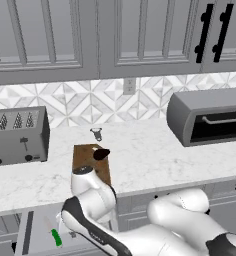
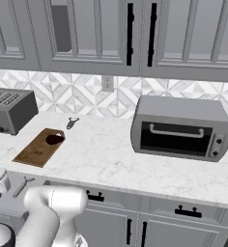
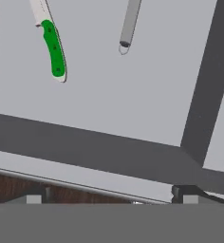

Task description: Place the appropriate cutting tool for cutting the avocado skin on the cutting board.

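Knife (image 3: pixel 53 47) with the bright green handle lies flat on the pale grey floor of an open drawer (image 3: pixel 133 95), in the upper left of the hand view, its pale blade running off the top edge. Near it, toward the top centre of that view, the grey handle of a metal utensil (image 3: pixel 129 26) lies on the same floor, apart from the knife. In the left base view the knife shows again at the lower left, green handle toward the bottom, inside the drawer below the counter edge. The gripper (image 3: pixel 109 199) stands released, its two dark tips wide apart at the bottom of the hand view, holding nothing and well clear of the knife. On the white marble counter (image 1: pixel 150 155) the dark brown cutting board (image 1: pixel 85 157) sits left of centre in the left base view, with the dark avocado (image 1: pixel 101 154) resting at its far right edge. A toaster (image 1: pixel 17 135) stands at the left and a toaster oven (image 1: pixel 207 117) at the right.
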Available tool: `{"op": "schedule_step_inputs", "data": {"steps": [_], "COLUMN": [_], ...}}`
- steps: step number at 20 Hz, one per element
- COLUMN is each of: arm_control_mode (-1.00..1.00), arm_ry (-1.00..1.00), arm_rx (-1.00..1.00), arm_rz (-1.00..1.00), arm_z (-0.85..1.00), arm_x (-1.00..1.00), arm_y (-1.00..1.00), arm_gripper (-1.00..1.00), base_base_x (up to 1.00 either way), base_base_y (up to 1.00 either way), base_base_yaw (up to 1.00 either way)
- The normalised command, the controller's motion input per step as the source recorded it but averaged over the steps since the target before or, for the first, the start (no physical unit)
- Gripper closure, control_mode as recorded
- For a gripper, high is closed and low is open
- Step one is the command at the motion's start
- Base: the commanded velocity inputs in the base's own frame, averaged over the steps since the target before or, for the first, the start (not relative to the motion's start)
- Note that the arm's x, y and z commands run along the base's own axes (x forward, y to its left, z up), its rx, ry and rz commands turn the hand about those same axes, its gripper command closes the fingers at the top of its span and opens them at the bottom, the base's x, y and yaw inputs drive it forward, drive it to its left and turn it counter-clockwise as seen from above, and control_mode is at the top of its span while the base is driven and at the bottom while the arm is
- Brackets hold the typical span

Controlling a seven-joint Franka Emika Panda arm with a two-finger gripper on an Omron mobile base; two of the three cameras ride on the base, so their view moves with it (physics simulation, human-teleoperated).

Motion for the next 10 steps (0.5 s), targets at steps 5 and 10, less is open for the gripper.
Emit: {"op": "schedule_step_inputs", "data": {"steps": [5, 10], "arm_control_mode": [-1.0, -1.0], "arm_ry": [0.04, 0.03], "arm_rx": [0.02, 0.03], "arm_rz": [0.0, 0.0], "arm_z": [-0.53, -0.51], "arm_x": [0.28, 0.26], "arm_y": [0.1, 0.0], "arm_gripper": [-1.0, -1.0], "base_base_x": [0.0, 0.0], "base_base_y": [0.0, 0.0], "base_base_yaw": [0.0, 0.0]}}
